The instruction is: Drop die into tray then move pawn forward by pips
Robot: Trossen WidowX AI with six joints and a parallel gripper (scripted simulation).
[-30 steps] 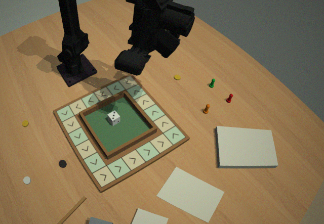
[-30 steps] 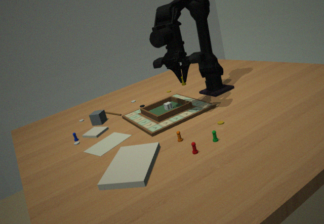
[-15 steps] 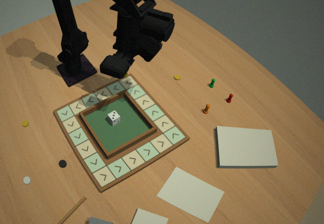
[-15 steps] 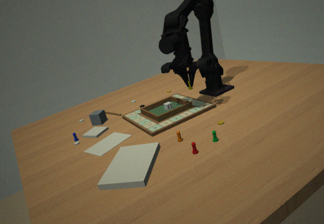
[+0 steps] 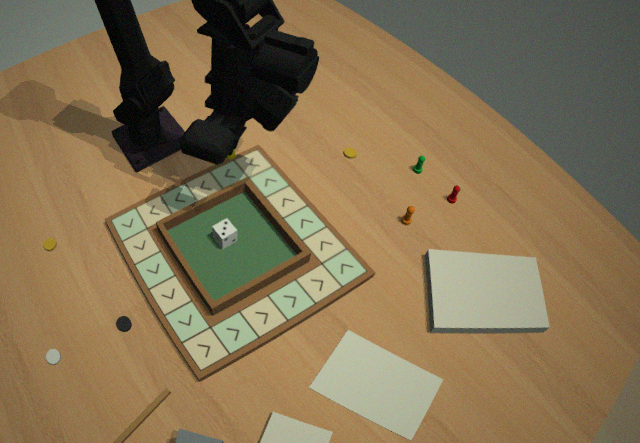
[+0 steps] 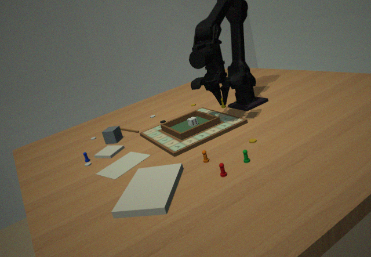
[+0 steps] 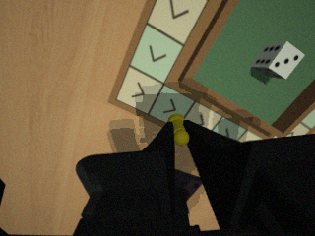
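My gripper (image 6: 222, 100) (image 7: 177, 125) is shut on the yellow pawn (image 5: 231, 154) (image 6: 223, 105) (image 7: 181, 137), gripping it upright. They hang above the far edge of the board (image 5: 286, 325) (image 6: 210, 138), near its far corner. In the top view the gripper's body hides the fingertips and most of the pawn. The pawn's exact height is hard to tell. The white die (image 5: 224, 233) (image 6: 192, 121) (image 7: 280, 60) rests in the green tray (image 5: 261, 283) (image 6: 200, 128), with three pips on top. Arrows on the far row point left in the top view.
Orange (image 5: 407, 215) (image 6: 205, 156), red (image 5: 453, 194) (image 6: 222, 170) and green (image 5: 419, 164) (image 6: 246, 156) pawns stand right of the board in the top view. A yellow disc (image 5: 350, 153) (image 6: 252, 140), a pale box (image 5: 485, 291), a grey block (image 6: 112, 134) and a blue pawn (image 6: 86, 157) lie around it.
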